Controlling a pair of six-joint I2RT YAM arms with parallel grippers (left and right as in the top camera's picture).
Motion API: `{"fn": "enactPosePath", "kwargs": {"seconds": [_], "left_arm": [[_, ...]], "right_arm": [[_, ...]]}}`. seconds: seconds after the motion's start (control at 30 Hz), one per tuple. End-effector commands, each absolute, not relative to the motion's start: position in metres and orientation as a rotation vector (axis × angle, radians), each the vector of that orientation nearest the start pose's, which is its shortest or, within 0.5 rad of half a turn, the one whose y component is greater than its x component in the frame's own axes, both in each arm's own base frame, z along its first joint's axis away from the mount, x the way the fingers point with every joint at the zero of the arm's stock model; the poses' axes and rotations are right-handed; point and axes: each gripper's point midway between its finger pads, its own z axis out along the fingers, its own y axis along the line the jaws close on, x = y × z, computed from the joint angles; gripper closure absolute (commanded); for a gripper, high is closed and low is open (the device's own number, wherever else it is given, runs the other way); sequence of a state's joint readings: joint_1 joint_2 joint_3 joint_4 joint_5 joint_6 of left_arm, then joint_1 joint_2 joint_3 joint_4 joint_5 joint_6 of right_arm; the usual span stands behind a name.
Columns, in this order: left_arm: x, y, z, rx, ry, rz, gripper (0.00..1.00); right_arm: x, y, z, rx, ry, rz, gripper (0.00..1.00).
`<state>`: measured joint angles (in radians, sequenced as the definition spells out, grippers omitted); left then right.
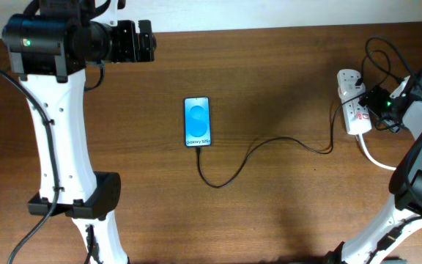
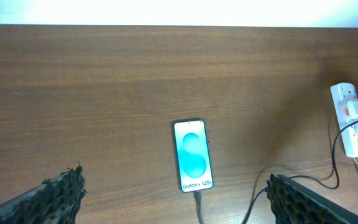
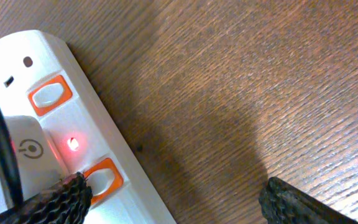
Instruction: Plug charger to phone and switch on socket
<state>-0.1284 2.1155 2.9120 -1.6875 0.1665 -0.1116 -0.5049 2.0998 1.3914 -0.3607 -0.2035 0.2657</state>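
Note:
The phone (image 1: 198,122) lies flat mid-table with its blue screen lit; it also shows in the left wrist view (image 2: 192,155). The black charger cable (image 1: 229,172) meets the phone's near end (image 2: 198,202) and curves right to the white socket (image 1: 352,103). My right gripper (image 1: 377,103) is open over the socket. In the right wrist view one finger of it (image 3: 173,196) touches an orange-framed switch (image 3: 102,178), and a red light (image 3: 73,144) glows on the socket (image 3: 55,124). My left gripper (image 1: 152,40) is open and empty, raised at the far left, well away from the phone (image 2: 173,190).
The thick white cord (image 1: 372,155) and several black wires (image 1: 387,55) lie around the socket at the right edge. The left arm's base (image 1: 75,198) stands at the front left, the right arm's (image 1: 416,183) at the front right. Wooden table (image 1: 284,73).

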Motion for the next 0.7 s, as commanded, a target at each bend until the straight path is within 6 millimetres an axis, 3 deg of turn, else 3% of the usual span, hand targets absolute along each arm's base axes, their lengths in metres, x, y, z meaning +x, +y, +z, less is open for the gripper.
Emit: {"fn": "enactPosePath", "kwargs": {"seconds": [0.0,0.1,0.17,0.27,0.33,0.4,0.47,0.5,0.57,0.6,0.67], "left_arm": [[0.432,-0.080,0.368,0.092,2.462,-0.291,0.01],[0.432,-0.080,0.368,0.092,2.462,-0.291,0.01],[0.432,-0.080,0.368,0.092,2.462,-0.291,0.01],[0.432,-0.080,0.368,0.092,2.462,-0.291,0.01],[0.432,-0.080,0.368,0.092,2.462,-0.291,0.01],[0.432,-0.080,0.368,0.092,2.462,-0.291,0.01],[0.432,-0.080,0.368,0.092,2.462,-0.291,0.01],[0.432,-0.080,0.368,0.092,2.462,-0.291,0.01],[0.432,-0.080,0.368,0.092,2.462,-0.290,0.01],[0.432,-0.080,0.368,0.092,2.462,-0.291,0.01],[0.432,-0.080,0.368,0.092,2.462,-0.291,0.01]], "right_arm": [[0.448,-0.169,-0.008,0.847,2.554,0.279,0.08],[0.445,-0.173,-0.008,0.861,2.555,0.272,0.08],[0.440,-0.194,0.005,0.910,2.522,0.255,0.16],[0.414,-0.249,0.072,1.037,2.409,0.214,0.11],[0.399,-0.259,0.104,1.084,2.384,0.235,0.12],[0.395,-0.246,0.151,1.050,2.339,0.387,0.11],[0.396,-0.226,0.196,0.908,2.317,0.449,0.12],[0.392,-0.207,0.227,0.796,2.307,0.453,0.11],[0.384,-0.172,0.268,0.622,2.291,0.435,0.11],[0.376,-0.140,0.300,0.490,2.268,0.412,0.07],[0.359,-0.096,0.337,0.324,2.231,0.394,0.05]]}}
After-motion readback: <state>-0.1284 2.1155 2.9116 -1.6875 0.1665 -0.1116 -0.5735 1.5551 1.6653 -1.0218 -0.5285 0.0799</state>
